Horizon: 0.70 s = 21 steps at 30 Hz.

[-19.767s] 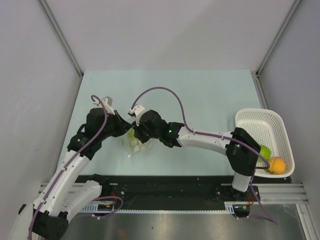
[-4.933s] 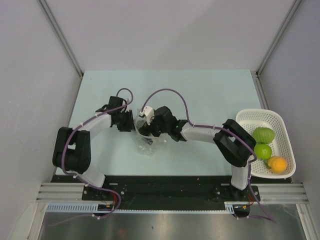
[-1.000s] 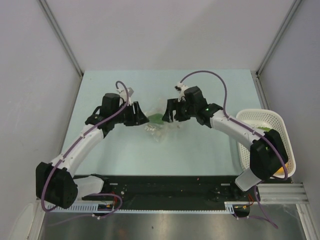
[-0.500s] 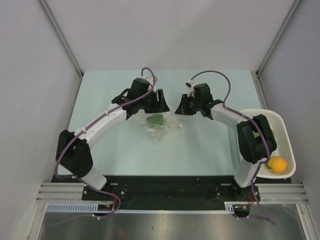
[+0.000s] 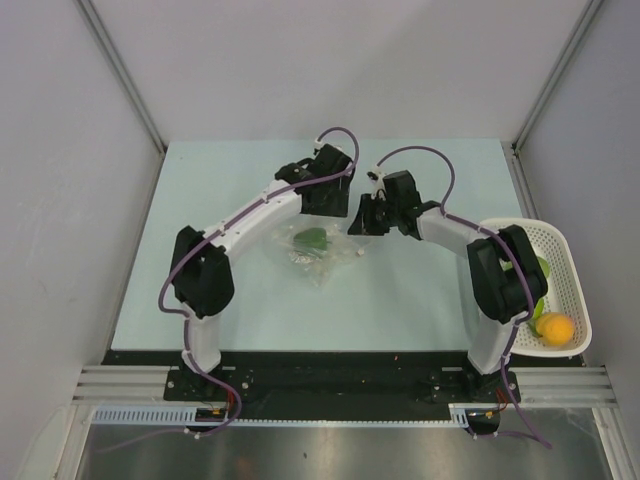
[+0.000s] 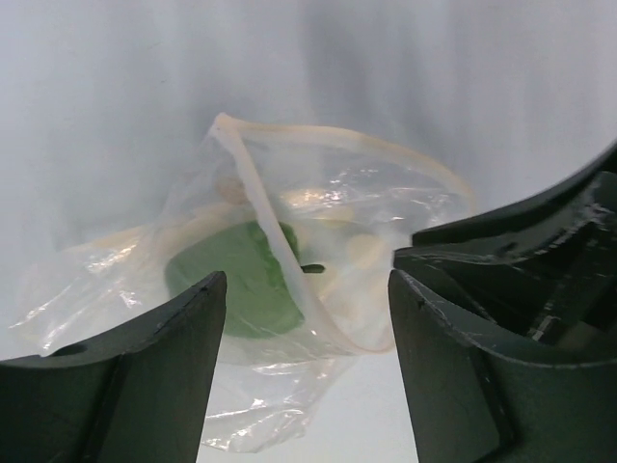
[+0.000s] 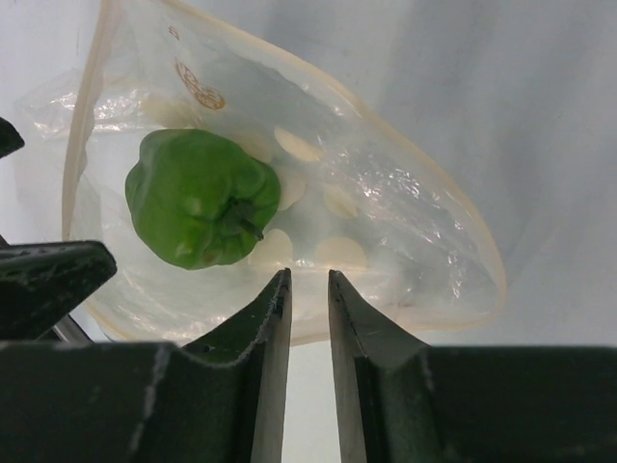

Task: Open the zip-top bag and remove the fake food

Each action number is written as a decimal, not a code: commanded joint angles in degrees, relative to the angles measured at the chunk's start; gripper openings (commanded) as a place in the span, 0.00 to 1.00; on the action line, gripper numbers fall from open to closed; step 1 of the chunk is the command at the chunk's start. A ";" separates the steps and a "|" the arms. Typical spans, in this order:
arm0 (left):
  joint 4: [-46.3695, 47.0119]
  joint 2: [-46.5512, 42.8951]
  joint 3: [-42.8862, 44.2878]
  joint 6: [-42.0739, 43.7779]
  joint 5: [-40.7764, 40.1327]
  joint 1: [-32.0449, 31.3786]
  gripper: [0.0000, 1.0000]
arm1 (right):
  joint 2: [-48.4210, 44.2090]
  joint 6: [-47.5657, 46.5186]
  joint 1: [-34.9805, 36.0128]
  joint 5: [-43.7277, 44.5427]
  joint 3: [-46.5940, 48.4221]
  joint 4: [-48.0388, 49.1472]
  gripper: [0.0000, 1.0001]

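The bag [image 5: 330, 262] lies mid-table with 1 green pepper [image 5: 312, 240] inside, its mouth gaping toward both grippers. The left gripper [image 6: 306, 287], at the bag's 12 o'clock, is spread wide and empty, with the rim showing between its fingers. The right gripper [image 7: 307, 282], at 2 o'clock, is all but closed, with only a slit between its jaws, and grips nothing I can see. To do this well, I judge the left should pinch 1 lip and lift slightly. The right should widen to the pepper's girth, enter through the mouth and grip below the stem. It can then carry the pepper to the basket [image 5: 566, 247] at 3 o'clock.
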 commanded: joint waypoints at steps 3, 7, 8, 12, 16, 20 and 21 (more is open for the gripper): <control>-4.94 3.08 2.88 1.78 -4.12 -0.79 0.76 | -3.76 -2.37 -0.93 1.18 0.57 -2.30 0.28; -3.00 4.31 3.15 4.32 -2.27 -0.53 0.68 | -3.24 -3.52 -1.98 -1.18 0.57 -1.52 0.43; -2.65 4.66 3.41 4.59 -1.57 -0.26 0.64 | -2.98 -3.52 -2.07 -2.23 0.57 -0.99 0.46; 0.95 0.64 0.87 5.64 3.53 1.14 0.23 | -1.31 -1.94 -1.81 -9.18 0.57 3.74 0.56; 6.13 -4.91 -6.33 7.58 9.05 1.23 0.01 | 0.89 2.36 0.81 -12.70 0.66 7.88 0.58; 8.69 -8.69 -11.35 6.79 11.36 1.32 0.00 | 2.38 7.54 3.20 -12.79 0.57 10.25 0.59; 8.86 -9.13 -12.05 6.35 11.36 1.32 0.00 | 3.00 8.34 3.46 -13.31 0.57 10.87 0.59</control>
